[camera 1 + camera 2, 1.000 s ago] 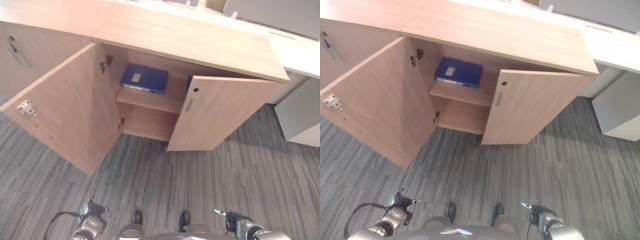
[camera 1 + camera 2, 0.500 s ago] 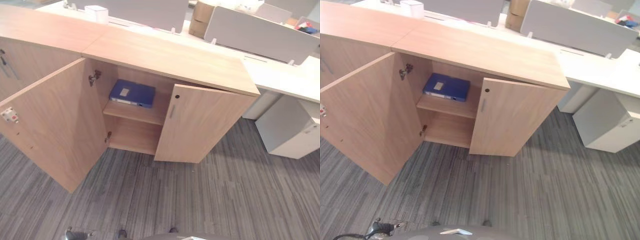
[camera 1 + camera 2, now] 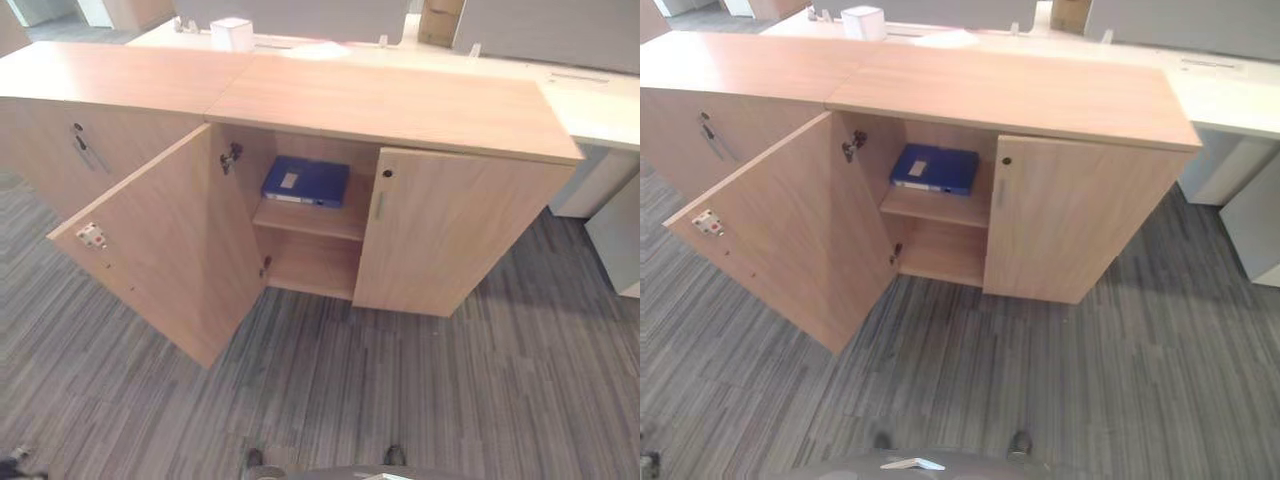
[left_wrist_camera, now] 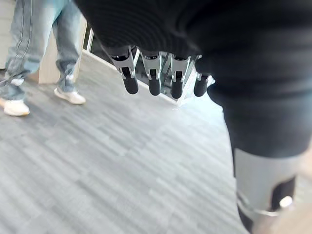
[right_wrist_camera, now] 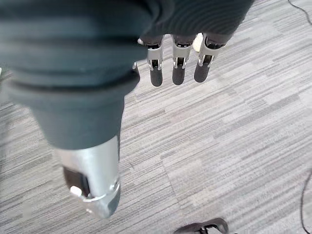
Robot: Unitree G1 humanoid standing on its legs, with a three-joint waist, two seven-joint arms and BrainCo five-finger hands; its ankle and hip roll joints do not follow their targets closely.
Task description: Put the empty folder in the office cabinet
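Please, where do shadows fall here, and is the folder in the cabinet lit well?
Left eye view: the flat blue plastic folder on the upper shelf is evenly lit; the lower compartment under it lies in shade; a soft shadow darkens the grey striped carpet right of the wooden cabinet.

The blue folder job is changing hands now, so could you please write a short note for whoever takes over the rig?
Left hand: empty, fingers relaxed, hanging over the carpet; a person's legs stand nearby.
Right hand: empty, fingers relaxed, over the carpet.
Blue folder: lying flat on the upper shelf of the office cabinet.
Left door stands wide open; right door is nearly shut.
Done: folder is in the cabinet.
Left: probably just closing both doors, if that is wanted.
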